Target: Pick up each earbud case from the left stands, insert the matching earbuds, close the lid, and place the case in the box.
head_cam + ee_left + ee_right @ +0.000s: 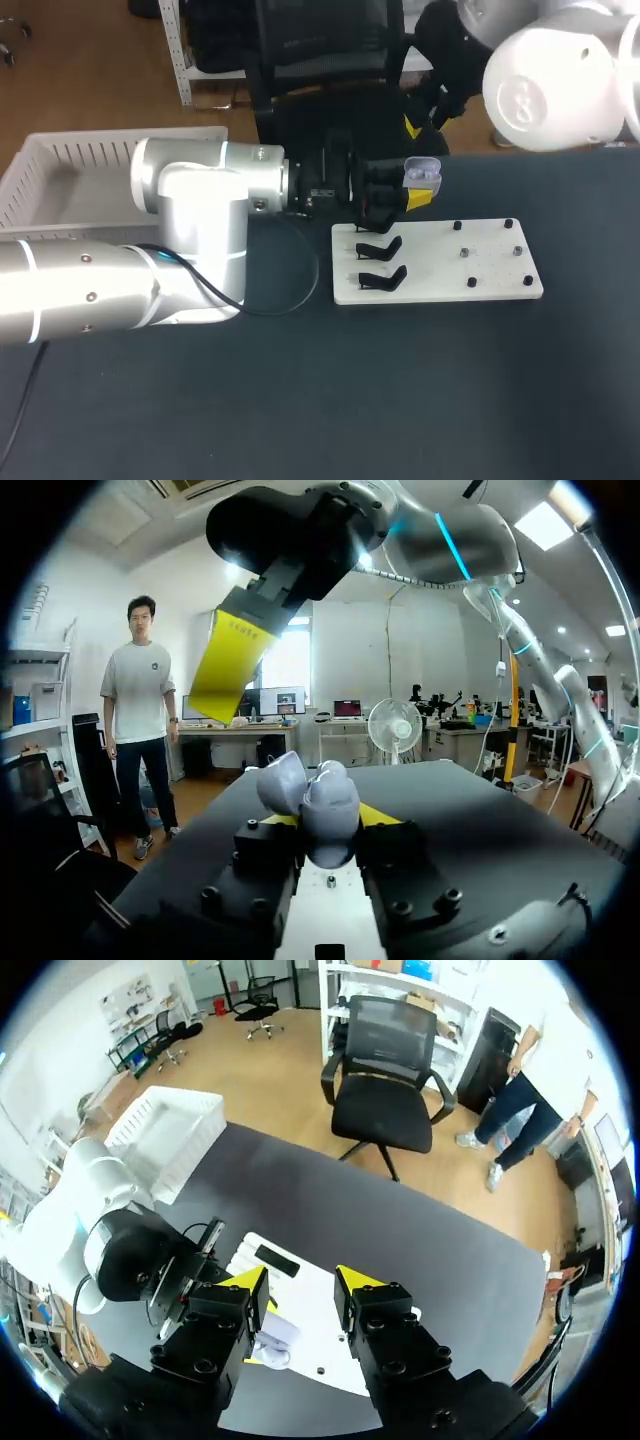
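My left gripper [408,193] is shut on a pale earbud case [422,174], held up just past the middle of the white board's far edge. In the left wrist view the earbud case [325,802] sits between the yellow tips with its lid [282,780] swung open. My right gripper [421,118] hangs above and behind the case, open with nothing between its fingers. In the right wrist view the right gripper [300,1285] looks down on the earbud case [272,1340] and the left gripper [165,1275]. Two black stands [381,262] on the board's left side are bare.
A white slatted basket [75,160] stands at the table's far left, behind my left arm. Small black pegs and grey bits [465,252] dot the board's right half. A black cable [300,290] loops on the dark tabletop beside the board.
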### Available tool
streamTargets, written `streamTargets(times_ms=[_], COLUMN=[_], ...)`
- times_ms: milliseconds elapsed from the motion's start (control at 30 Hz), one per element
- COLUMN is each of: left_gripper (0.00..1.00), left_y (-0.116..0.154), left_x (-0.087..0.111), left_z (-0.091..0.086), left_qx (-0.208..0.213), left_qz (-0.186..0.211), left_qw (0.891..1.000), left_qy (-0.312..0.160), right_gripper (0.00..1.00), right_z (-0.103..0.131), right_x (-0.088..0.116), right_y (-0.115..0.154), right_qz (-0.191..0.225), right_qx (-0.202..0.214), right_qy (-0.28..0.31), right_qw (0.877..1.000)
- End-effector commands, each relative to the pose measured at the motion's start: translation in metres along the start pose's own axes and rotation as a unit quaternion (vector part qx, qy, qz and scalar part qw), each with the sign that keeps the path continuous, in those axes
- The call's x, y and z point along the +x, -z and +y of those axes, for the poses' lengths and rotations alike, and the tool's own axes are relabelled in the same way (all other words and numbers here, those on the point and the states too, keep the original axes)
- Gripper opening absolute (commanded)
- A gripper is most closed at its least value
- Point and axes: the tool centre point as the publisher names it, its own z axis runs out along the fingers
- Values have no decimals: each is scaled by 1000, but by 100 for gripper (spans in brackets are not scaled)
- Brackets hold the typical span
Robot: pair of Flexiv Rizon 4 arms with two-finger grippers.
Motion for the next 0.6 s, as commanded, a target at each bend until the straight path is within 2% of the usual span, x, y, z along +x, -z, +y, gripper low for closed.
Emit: streamTargets(times_ms=[33, 200, 600], left_gripper=[0, 0, 0], left_y=[0, 0, 0], left_x=[0, 0, 0], left_z=[-2, -2, -2], left_qx=[-4, -4, -4], left_qz=[-2, -2, -2], left_qw=[1000, 1000, 1000], left_qy=[-2, -2, -2], right_gripper=[41, 41, 42], right_z=[-11, -10, -1], right_x=[-2, 7, 41], right_y=[-14, -21, -9], right_qz=[-2, 14, 22], right_qx=[-2, 10, 7], right_qy=[-15, -11, -25], right_qw=[1000, 1000, 999])
